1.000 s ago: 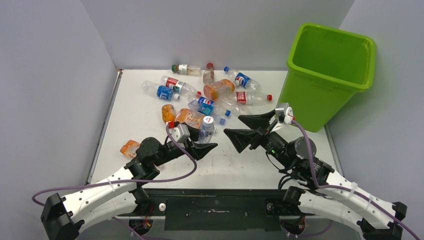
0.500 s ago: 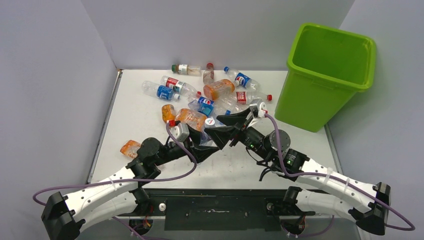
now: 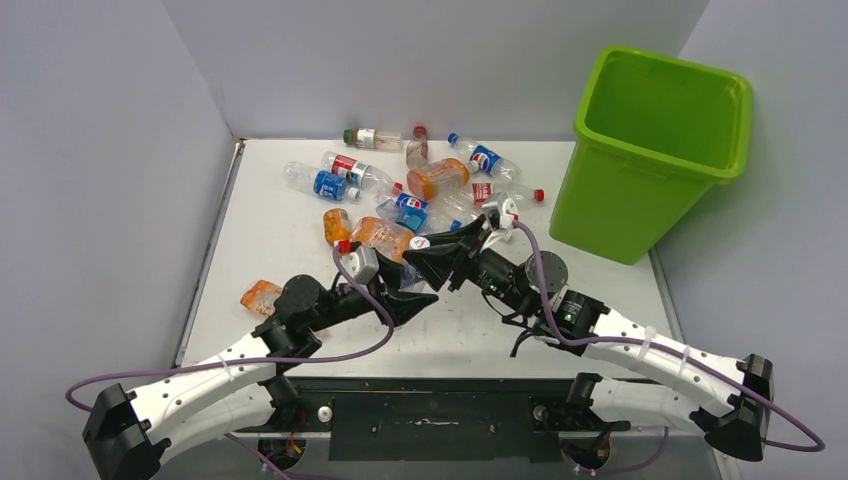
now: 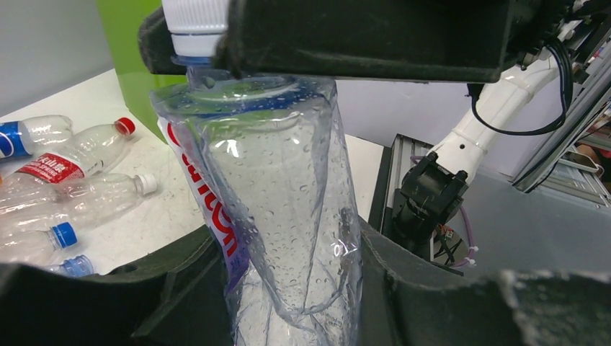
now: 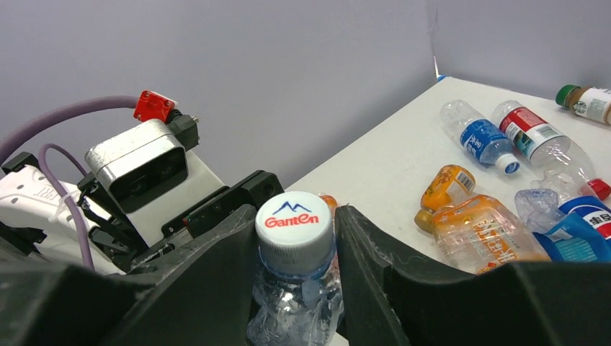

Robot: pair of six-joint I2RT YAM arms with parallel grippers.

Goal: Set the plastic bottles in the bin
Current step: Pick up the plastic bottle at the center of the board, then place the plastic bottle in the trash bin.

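A crumpled clear bottle with a white cap is held upright in the air above the table's middle. My left gripper is shut on its lower body, squeezing the plastic in. My right gripper has come in from the right, and its jaws press on the cap and neck from both sides. In the top view the two grippers, left and right, meet at this bottle. Several more plastic bottles lie heaped behind it. The lime-green bin stands at the far right.
One orange bottle lies alone near the left edge, beside my left arm. Another orange bottle lies just behind the grippers. Grey walls close in the table at the back and on both sides.
My right arm swung left from in front of the bin to the bottle held by my left gripper, and its wide-open jaws closed round the cap. The left gripper stayed put.
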